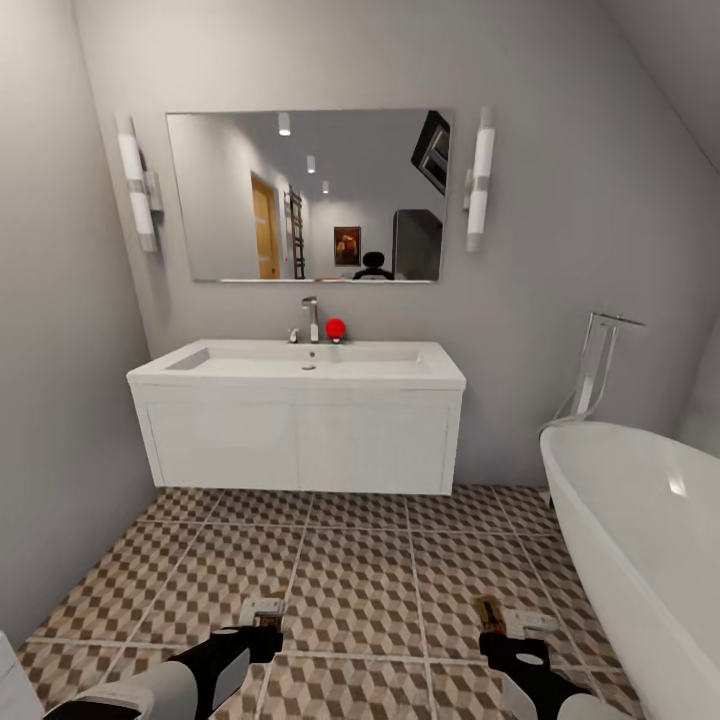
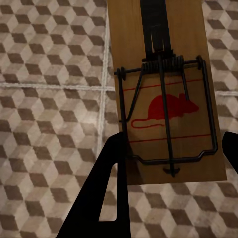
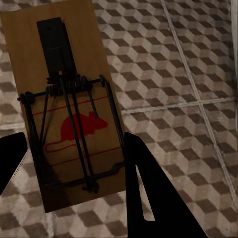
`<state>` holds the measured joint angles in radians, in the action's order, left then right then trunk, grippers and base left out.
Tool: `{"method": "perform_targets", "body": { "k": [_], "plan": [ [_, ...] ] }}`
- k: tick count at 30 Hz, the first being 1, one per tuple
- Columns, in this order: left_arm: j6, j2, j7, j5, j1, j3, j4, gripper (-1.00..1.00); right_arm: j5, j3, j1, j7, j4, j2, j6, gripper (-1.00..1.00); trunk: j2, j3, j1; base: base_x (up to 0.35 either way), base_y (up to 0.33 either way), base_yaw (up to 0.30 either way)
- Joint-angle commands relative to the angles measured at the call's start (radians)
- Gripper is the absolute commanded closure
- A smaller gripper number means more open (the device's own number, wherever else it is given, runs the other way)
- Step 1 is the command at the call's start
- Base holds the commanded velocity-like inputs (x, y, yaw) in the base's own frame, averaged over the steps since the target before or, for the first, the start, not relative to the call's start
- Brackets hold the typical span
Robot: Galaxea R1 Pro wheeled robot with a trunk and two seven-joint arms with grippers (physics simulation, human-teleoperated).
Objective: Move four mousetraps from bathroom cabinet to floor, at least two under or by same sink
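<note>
Between hand fingers, mousetraps [image 2: 166, 99] lengthwise.

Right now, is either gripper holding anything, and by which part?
Yes, both. The left gripper clamps one mousetrap across the long edges of its board, near the wire-bar end. The right gripper holds another mousetrap the same way.

A home bathroom. At the far wall a wide white sink [image 1: 300, 362] with a chrome tap [image 1: 311, 318] sits on a white two-door vanity [image 1: 298, 443], under a rectangular mirror [image 1: 308, 196] flanked by two tube wall lights [image 1: 137, 180]. On the right stands a white rounded bathtub [image 1: 640, 540] with a chrome floor-standing filler [image 1: 598, 370]. The floor [image 1: 360, 580] is tiled in a brown, beige and white cube pattern.
</note>
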<state>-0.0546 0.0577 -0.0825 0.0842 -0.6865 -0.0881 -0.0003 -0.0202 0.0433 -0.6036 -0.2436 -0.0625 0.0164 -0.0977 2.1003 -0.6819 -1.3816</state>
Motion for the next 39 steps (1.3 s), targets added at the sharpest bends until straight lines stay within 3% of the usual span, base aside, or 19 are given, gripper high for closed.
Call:
{"method": "perform_targets", "body": {
  "k": [1,9,39],
  "plan": [
    [-0.003,0.0,-0.003,0.01,-0.001,-0.008,0.0,1.0,0.006,0.006,-0.001,-0.004,0.0,-0.005,-0.006,1.0,0.008,-0.004,-0.004,0.0,0.0,0.0],
    [-0.002,-0.001,-0.003,0.015,-0.001,-0.008,0.0,1.0,0.036,0.007,-0.001,-0.021,-0.005,-0.02,-0.021,1.0,0.064,-0.029,-0.034,0.0,0.0,0.0],
    [-0.001,-0.002,-0.005,0.037,-0.001,-0.008,-0.001,1.0,0.041,0.007,-0.001,-0.015,-0.005,-0.021,-0.009,1.0,0.274,-0.123,-0.149,0.0,0.0,0.0]
  ]
}}
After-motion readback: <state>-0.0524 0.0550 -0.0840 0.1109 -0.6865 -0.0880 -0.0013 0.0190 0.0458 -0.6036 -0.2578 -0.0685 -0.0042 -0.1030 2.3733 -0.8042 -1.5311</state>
